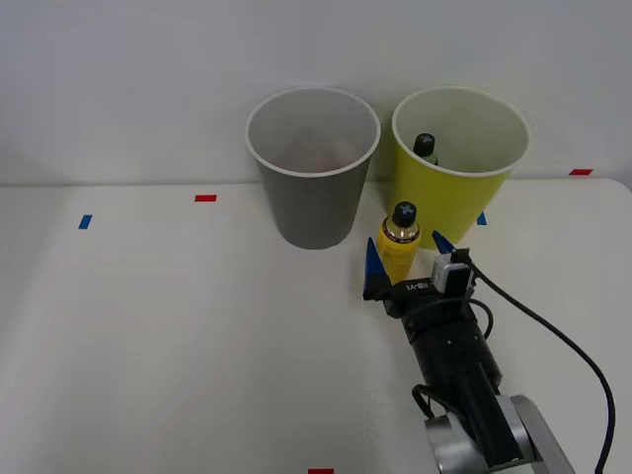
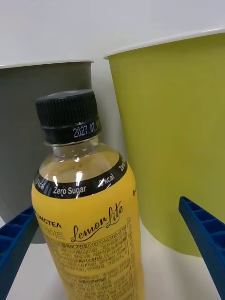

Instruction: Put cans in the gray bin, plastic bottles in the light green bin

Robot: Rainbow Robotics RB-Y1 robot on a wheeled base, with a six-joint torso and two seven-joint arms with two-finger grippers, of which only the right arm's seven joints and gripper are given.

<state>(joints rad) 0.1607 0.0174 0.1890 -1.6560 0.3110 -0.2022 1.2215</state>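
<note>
A yellow plastic bottle (image 1: 400, 245) with a black cap stands upright on the table, just in front of the gap between the two bins. My right gripper (image 1: 407, 253) is open, with one blue finger (image 1: 373, 267) on each side of the bottle. In the right wrist view the bottle (image 2: 89, 215) stands between the fingers (image 2: 206, 239), with a clear gap on one side. The gray bin (image 1: 313, 188) stands behind it to the left, and the light green bin (image 1: 464, 197) to the right. A second bottle's black cap (image 1: 425, 144) shows inside the green bin. Cans are hidden from view.
Both bins stand near the table's far edge against a white wall. Red and blue tape marks (image 1: 204, 197) dot the tabletop. My arm's black cable (image 1: 553, 336) loops to the right of the wrist. Open tabletop stretches to the left of the arm.
</note>
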